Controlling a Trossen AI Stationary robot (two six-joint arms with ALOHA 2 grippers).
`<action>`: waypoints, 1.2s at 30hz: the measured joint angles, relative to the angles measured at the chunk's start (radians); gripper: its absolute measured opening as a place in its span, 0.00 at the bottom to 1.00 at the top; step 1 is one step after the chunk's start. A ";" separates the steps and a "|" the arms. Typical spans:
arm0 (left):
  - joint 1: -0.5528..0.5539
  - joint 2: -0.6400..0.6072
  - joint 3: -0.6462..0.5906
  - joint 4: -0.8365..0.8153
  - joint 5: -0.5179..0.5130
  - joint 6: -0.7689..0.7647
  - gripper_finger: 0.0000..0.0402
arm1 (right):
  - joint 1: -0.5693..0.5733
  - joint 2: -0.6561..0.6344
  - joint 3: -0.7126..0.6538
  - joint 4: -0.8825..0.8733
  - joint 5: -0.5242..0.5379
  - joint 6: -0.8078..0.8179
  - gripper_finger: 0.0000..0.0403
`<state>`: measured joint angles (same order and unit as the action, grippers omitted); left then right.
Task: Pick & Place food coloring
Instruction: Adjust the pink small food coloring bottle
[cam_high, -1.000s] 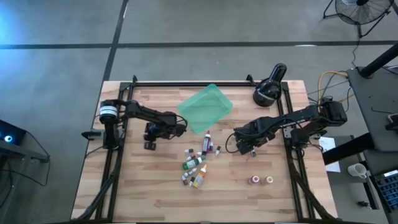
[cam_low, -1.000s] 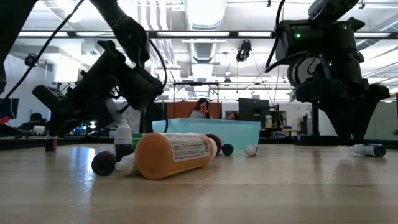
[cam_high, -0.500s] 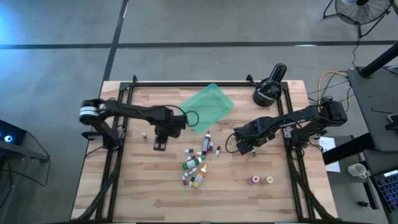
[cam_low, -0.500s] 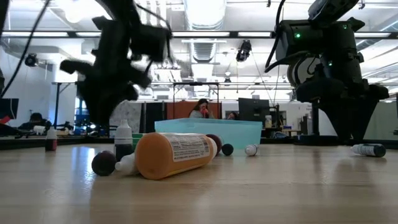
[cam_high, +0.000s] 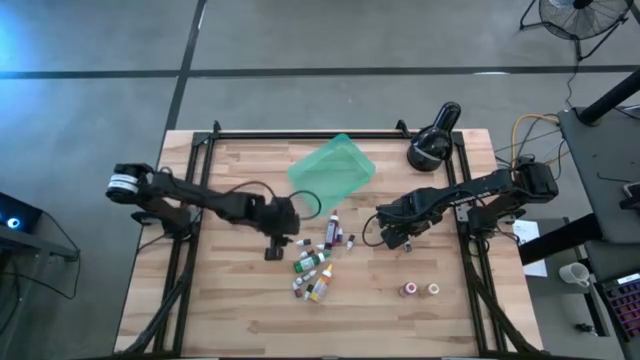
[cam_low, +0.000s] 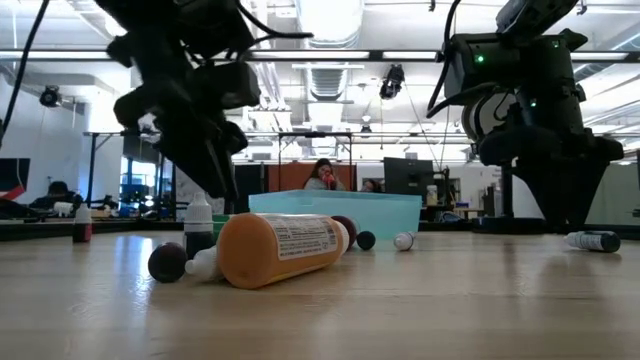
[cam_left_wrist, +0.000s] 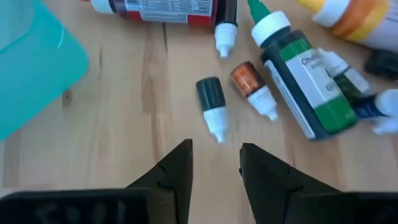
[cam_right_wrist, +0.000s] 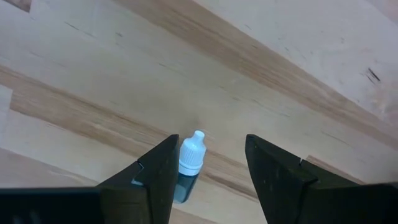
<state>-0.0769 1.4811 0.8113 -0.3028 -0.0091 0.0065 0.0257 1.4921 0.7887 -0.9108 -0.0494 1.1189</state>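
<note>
Here the left gripper (cam_left_wrist: 216, 163) hovers empty with parted fingers beside the scattered food coloring bottles (cam_high: 316, 262) at mid-table below the teal tray (cam_high: 330, 172), while the right gripper (cam_right_wrist: 205, 163), open, straddles one small bottle (cam_right_wrist: 188, 163).

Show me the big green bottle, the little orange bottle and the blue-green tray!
Big green bottle (cam_left_wrist: 306, 87), left wrist view, on its label.
Little orange bottle (cam_left_wrist: 245, 78), left wrist view, on its orange body.
Blue-green tray (cam_high: 330, 172), high view, on its bare floor.
</note>
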 joint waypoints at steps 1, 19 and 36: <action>-0.015 0.008 -0.002 0.015 -0.034 -0.007 0.26 | 0.000 0.000 0.000 0.000 0.000 -0.006 0.44; -0.051 0.184 0.031 0.096 -0.095 -0.141 0.26 | 0.000 0.000 -0.002 -0.001 0.000 -0.049 0.44; -0.051 0.207 0.032 0.154 -0.086 -0.188 0.24 | 0.000 0.000 -0.004 0.000 0.000 -0.046 0.44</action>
<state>-0.1284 1.6882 0.8436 -0.1490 -0.0948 -0.1818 0.0261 1.4921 0.7849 -0.9108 -0.0494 1.0733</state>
